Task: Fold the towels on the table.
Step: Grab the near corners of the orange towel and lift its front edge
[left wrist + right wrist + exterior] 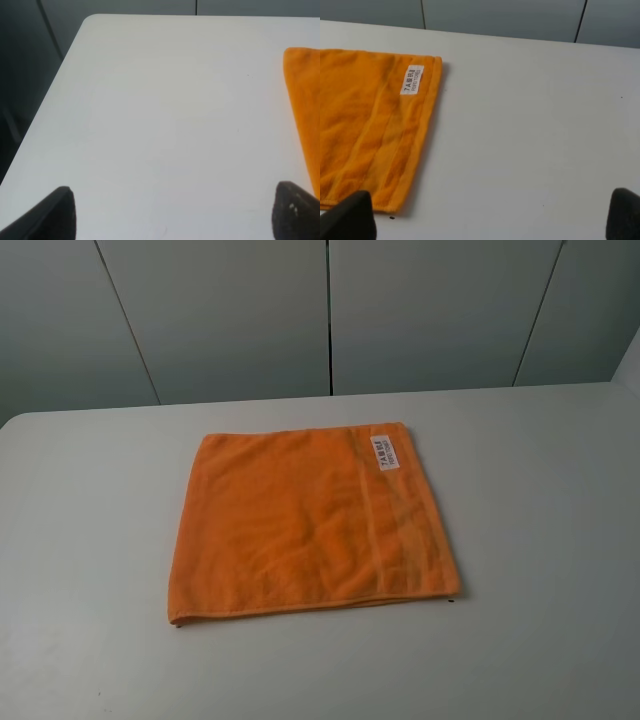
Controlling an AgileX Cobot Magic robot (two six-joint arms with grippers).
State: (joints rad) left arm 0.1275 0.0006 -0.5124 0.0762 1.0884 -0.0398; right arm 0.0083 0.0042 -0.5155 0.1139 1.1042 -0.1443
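Grey wall panels (230, 310) at the back, then the white table (90, 540), which fills most of the high view. The orange towel (300, 530) lies flat around the middle of it, well clear of every edge and slightly nearer to the table's back. Its woven band (400, 530) runs along the right side, and the white label (388, 452) sits at the far right corner. You won't find either arm in the high view; only the wrist cameras show them. The left gripper (177, 212) has its two dark tips spread wide over bare table, with just a strip of the towel's left edge beside one tip. The right gripper (487, 215) is spread wide too, near the towel's right near corner and touching nothing. No fold looks started from here, though the near hem looks thick and you can't tell if it is one layer or two. Risks: the tabletop is smooth, so a shallow pinch could drag the towel instead of lifting it. If the hem is doubled you may catch only the top layer. If your two grips land at unmatched spots, the fold would likely come out crooked. Coming down too hard could jam the tips on the table. The right wrist view shows the label print, the band's stripes and a small dark speck (391, 217) by the corner. The left wrist view shows the table's rounded far corner and none of that.
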